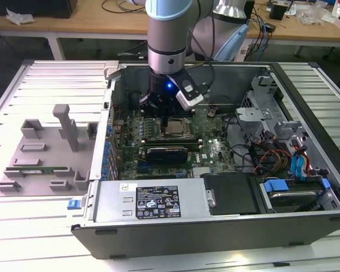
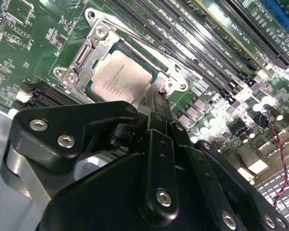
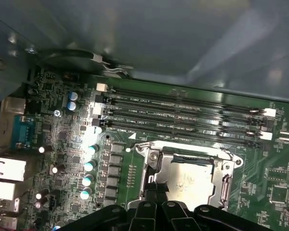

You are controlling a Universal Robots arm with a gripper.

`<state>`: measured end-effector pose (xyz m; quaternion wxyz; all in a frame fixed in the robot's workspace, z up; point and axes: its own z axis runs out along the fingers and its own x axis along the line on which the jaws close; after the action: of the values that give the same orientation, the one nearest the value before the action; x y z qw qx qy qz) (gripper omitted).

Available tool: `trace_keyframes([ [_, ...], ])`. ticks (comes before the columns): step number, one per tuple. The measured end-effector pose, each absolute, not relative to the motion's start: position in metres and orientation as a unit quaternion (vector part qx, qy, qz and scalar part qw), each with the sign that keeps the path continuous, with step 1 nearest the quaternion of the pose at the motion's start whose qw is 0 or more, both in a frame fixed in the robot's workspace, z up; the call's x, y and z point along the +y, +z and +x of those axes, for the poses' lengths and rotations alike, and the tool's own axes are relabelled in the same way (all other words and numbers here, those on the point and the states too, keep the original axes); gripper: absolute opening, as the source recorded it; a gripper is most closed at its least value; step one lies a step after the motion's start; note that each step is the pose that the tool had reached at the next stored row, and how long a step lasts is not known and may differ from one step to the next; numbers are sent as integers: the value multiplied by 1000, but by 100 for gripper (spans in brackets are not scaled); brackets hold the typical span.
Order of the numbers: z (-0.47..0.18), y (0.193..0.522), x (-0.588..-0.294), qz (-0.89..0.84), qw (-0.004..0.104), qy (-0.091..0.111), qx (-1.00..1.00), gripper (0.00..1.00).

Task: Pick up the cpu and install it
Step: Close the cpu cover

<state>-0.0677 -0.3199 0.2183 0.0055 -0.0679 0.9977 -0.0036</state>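
Note:
The cpu (image 1: 174,126) lies flat inside the metal-framed socket (image 2: 82,62) on the green motherboard, in the middle of the open computer case. Its silver top (image 2: 118,79) faces up, and in the first wrist view the cpu (image 3: 188,180) sits square within the frame. My gripper (image 1: 169,120) hangs straight down over the socket from the arm. Its black linkage (image 2: 154,103) reaches down to the chip's edge in the second wrist view. In the first wrist view the gripper (image 3: 158,192) is right beside the socket frame.
Long memory slots (image 3: 183,113) run alongside the socket. A grey fixture (image 1: 45,153) lies on the table at the exterior view's left. The power supply box (image 1: 153,198) fills the case's near side. Drive bays and cables (image 1: 272,153) crowd the exterior view's right.

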Motion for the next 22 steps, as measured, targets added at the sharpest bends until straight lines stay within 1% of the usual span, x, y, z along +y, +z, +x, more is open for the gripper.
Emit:
trace_keyframes([
  [8,-71,208,-319,-68,6,-4,998,11],
  [22,-71,202,-319,-68,6,-4,998,11],
])
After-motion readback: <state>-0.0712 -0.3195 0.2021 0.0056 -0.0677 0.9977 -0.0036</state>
